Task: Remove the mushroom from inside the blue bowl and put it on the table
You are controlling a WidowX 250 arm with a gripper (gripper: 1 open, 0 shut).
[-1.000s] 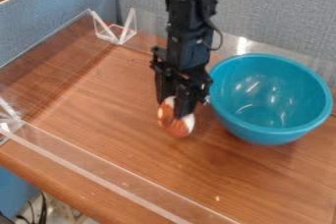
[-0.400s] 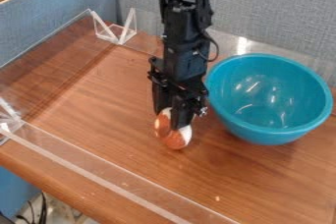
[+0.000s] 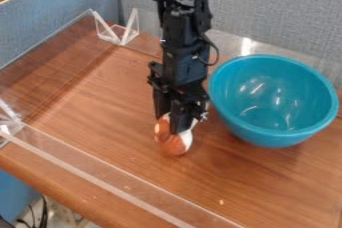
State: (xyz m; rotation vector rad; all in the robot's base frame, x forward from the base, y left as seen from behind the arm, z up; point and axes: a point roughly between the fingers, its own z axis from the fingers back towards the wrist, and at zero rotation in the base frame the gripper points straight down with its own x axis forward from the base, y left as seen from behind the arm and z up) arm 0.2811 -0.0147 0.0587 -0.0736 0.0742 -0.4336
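We see the mushroom [image 3: 174,139] outside the blue bowl [image 3: 274,99], down at the table [image 3: 94,92] surface just left of the bowl's near-left rim. It is small next to the bowl, with a rounded orange-brown cap on its left and a cream-white part showing at the lower right. The gripper [image 3: 178,130] points straight down over it, its dark fingers [image 3: 164,118] set narrowly on either side of the mushroom's top, closed on it. We cannot tell whether the mushroom's underside rests on the wood or sits a hair above it.

The blue bowl is round, deep and glossy teal, with light glinting inside its hollow; it stands on the right part of the table, apart from the gripper. The table is reddish-brown wood grain, with a low clear wall [image 3: 114,187] along its near edge.
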